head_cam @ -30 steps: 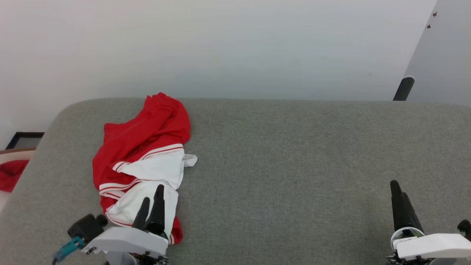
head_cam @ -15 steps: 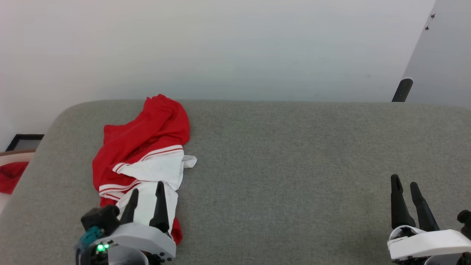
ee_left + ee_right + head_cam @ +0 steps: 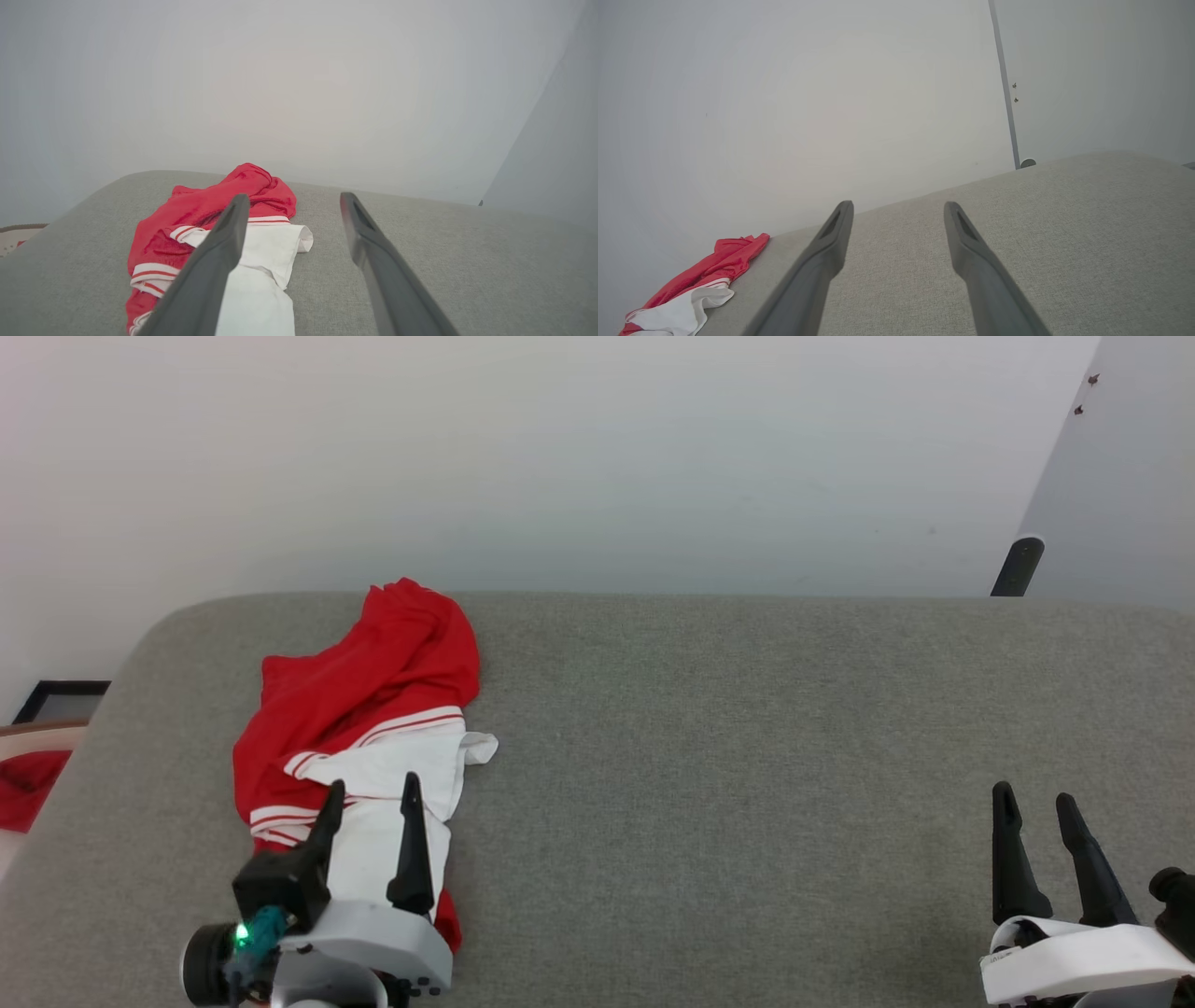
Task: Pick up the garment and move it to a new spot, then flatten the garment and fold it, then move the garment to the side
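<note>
Head view: we are seeing the garment (image 3: pixel 364 695) lying crumpled near the grey surface's (image 3: pixel 728 756) far left corner, our left gripper (image 3: pixel 372 784) hanging released over its white sleeve, our right gripper (image 3: pixel 1034 795) released near the right edge. Left wrist view: garment lying under spread fingers. Right wrist view: garment lying far left.

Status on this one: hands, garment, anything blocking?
Left hand open, empty, over near white end of garment. Right hand open, empty, over grey surface. Garment crumpled, unfolded, left side. Nothing blocking.
</note>
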You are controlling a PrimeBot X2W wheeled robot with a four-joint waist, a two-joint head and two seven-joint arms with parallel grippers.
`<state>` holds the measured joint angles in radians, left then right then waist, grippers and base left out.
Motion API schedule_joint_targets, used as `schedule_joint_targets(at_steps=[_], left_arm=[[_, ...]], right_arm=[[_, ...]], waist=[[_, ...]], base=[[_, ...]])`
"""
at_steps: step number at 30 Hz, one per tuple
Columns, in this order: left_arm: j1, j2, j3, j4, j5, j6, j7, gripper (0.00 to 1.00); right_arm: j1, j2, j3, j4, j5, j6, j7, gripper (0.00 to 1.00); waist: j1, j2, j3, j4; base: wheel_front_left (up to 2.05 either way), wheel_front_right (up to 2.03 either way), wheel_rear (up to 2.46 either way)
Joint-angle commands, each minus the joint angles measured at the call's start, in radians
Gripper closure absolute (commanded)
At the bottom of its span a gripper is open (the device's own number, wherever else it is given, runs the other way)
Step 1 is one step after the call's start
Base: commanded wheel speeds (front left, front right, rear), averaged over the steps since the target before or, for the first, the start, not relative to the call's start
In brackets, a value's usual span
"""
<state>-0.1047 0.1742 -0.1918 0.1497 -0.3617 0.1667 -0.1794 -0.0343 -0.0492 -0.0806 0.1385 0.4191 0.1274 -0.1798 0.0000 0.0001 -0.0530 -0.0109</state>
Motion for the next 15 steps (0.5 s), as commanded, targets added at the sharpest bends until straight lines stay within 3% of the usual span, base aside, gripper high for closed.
schedule_joint_targets(at_steps=[1,15], left_arm=[[-0.010,0.009,-0.005,-0.012,0.026,0.004,-0.009,0.00],[-0.007,0.008,-0.003,-0.040,0.119,0.002,-0.039,0.00]], right_arm=[[-0.002,-0.001,0.001,-0.011,-0.026,0.004,-0.009,0.00],[0.004,-0.001,0.006,-0.024,-0.151,0.005,-0.039,0.00]], waist=[[0.0000,-0.0001,-0.001,0.000],[0.0000,-0.0001,-0.006,0.003]], base=[[0.00,0.00,0.00],[0.00,0.00,0.00]])
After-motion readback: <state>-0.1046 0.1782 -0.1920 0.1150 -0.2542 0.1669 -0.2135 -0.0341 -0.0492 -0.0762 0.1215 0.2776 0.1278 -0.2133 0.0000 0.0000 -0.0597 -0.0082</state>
